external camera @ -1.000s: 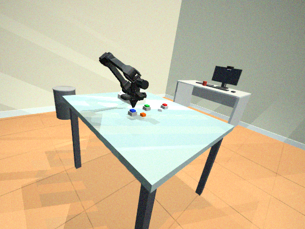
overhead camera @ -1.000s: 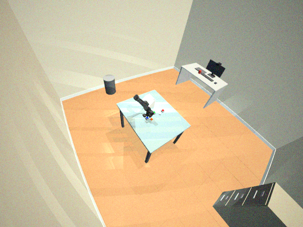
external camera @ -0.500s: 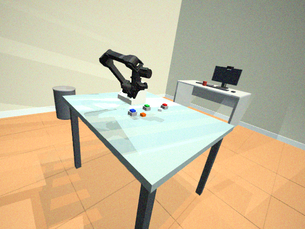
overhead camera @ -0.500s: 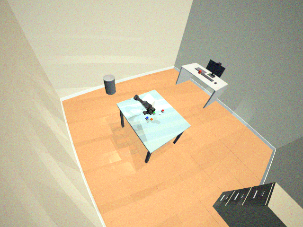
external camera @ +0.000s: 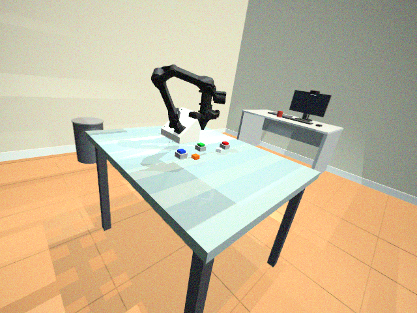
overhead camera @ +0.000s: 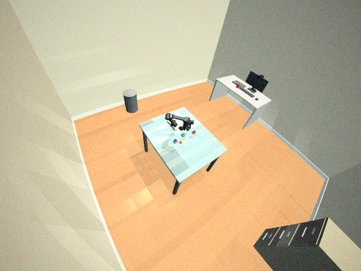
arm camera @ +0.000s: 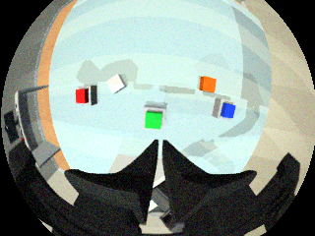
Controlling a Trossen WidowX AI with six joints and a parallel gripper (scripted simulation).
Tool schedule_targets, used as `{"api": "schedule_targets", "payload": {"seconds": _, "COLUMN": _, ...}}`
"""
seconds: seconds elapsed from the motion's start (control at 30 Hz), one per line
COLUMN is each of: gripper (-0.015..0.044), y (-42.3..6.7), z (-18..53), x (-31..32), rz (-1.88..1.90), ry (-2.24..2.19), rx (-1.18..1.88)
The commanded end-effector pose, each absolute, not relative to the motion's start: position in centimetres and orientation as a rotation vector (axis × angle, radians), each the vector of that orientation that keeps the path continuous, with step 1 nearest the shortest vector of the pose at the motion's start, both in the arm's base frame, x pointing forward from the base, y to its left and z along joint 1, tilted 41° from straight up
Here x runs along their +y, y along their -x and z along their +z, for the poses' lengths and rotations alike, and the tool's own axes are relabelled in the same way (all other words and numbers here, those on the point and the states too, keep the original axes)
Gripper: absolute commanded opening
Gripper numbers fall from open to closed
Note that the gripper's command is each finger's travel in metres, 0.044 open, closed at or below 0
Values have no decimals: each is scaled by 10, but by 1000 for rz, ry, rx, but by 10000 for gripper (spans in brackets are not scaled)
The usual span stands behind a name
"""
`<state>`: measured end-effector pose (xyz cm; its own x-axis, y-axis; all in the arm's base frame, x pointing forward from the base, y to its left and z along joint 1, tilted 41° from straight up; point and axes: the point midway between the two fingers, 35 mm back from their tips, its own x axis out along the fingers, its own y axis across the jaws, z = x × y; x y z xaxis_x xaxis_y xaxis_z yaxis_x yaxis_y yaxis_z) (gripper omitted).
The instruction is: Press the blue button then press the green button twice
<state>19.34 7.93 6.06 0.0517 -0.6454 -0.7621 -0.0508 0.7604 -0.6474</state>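
Note:
The green button (overhead camera: 183, 134) (external camera: 201, 145) (arm camera: 154, 118) sits on its grey base near the middle of the table. The blue button (overhead camera: 175, 141) (external camera: 181, 152) (arm camera: 227, 110) is to one side of it and the red button (overhead camera: 193, 132) (external camera: 225, 143) (arm camera: 82, 96) to the other. My gripper (external camera: 203, 127) (arm camera: 160, 144) is shut and empty. It points down and hangs above the table just behind the green button, clear of it. In the wrist view the fingertips end just below the green button.
An orange block (overhead camera: 180, 142) (external camera: 195, 156) (arm camera: 208, 83) lies beside the blue button. A white block (overhead camera: 190, 136) (external camera: 218, 149) (arm camera: 116, 83) lies next to the red button. The arm's white base (external camera: 180, 132) stands at the back of the table (external camera: 235, 188).

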Motion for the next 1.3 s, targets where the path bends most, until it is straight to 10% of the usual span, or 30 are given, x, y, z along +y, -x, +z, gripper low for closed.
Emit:
{"api": "schedule_targets", "payload": {"seconds": 0.0, "gripper": 20, "y": -185, "z": 51, "x": 86, "rz": -519, "ry": 586, "rx": 1464}}
{"api": "schedule_targets", "payload": {"seconds": 1.27, "gripper": 20, "y": -189, "z": -20, "x": 24, "rz": -521, "ry": 588, "rx": 1462}}
